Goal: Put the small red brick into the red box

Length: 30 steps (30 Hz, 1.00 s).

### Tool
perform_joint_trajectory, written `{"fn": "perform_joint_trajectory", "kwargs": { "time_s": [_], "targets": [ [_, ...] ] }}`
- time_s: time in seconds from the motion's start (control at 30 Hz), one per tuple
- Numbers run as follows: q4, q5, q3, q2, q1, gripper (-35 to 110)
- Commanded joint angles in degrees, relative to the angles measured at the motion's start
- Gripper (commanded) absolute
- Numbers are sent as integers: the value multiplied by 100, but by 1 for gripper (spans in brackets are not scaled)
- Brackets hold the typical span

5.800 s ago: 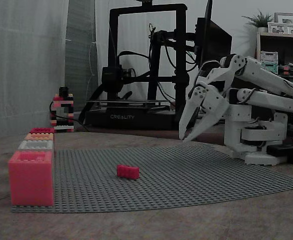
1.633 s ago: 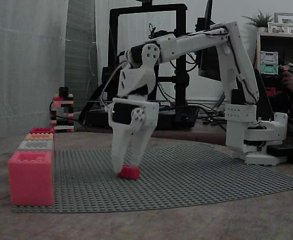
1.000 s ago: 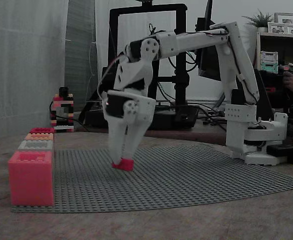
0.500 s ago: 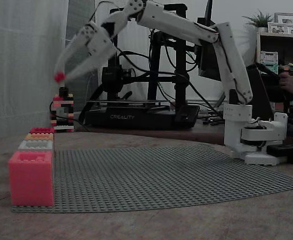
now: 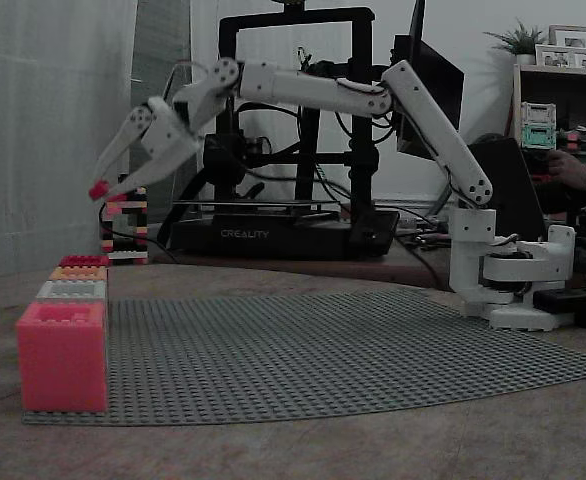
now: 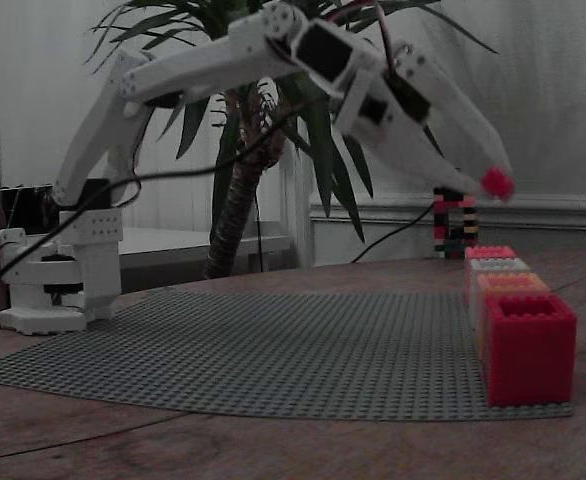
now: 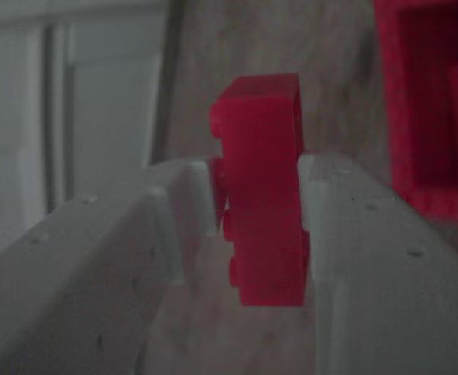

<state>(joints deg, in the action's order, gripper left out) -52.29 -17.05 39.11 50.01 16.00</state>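
Observation:
The small red brick [image 7: 262,187] is pinched between my two white fingers in the wrist view. My gripper [image 5: 101,189] is shut on it, held high above the left end of the grey baseplate [image 5: 333,345], over the row of boxes. In a fixed view the brick [image 6: 497,182] shows at the tips of my gripper [image 6: 493,183], well above the boxes. The red box [image 5: 62,355] stands open-topped at the far end of the row, also seen as the red box [image 6: 529,346] at lower right. A red box's open cavity [image 7: 428,109] shows past the fingers in the wrist view.
Behind the near pink box sit a white box [image 5: 72,290], an orange box [image 5: 78,272] and the red one [image 5: 84,260]. A stacked brick tower [image 5: 124,225] and a 3D printer [image 5: 293,130] stand at the back. My arm's base [image 5: 513,270] is at right. A plant [image 6: 243,170] rises behind.
The brick was grasped on the baseplate, lifted and swung up to the left. Since half a second ago, the gripper has dropped lower and slightly left with the brick.

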Motion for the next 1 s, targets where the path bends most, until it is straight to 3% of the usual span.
{"fn": "perform_joint_trajectory", "kwargs": {
  "time_s": [0.0,0.97],
  "targets": [
    [229,-114,-343,79,141,0],
    [756,-26,-826,-1063,105,6]
  ]
}}
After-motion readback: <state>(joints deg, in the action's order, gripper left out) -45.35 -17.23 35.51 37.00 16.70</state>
